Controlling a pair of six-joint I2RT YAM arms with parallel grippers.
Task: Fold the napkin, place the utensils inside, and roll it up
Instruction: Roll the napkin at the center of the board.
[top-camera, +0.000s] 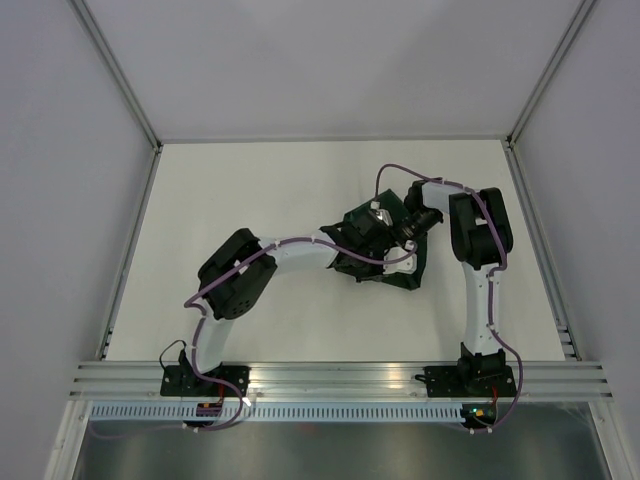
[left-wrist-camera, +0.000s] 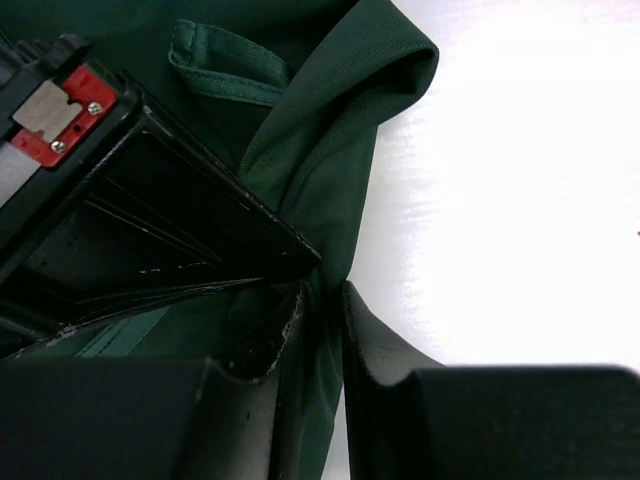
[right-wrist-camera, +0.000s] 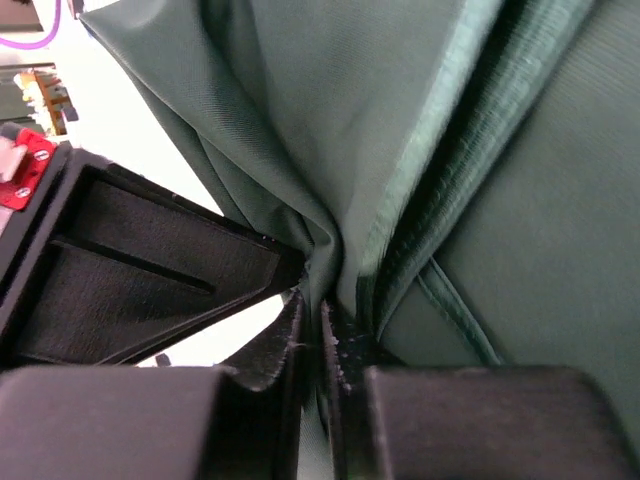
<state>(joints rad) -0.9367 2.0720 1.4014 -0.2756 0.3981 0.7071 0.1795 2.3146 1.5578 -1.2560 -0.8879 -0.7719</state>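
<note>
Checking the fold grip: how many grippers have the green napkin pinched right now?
2. The left gripper pinches a fold of the napkin by its edge. The right gripper clamps bunched cloth.

Top view evenly bright, shadows soft. Left wrist: table (left-wrist-camera: 520, 200) glares white at right. Right wrist: napkin (right-wrist-camera: 300, 120) hem blurred, upper right.

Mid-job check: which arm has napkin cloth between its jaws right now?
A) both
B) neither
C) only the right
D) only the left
A: each wrist view shows a gathered fold of the dark green napkin running down into the narrow gap between the jaws. The left jaws and right jaws both pinch it.
</note>
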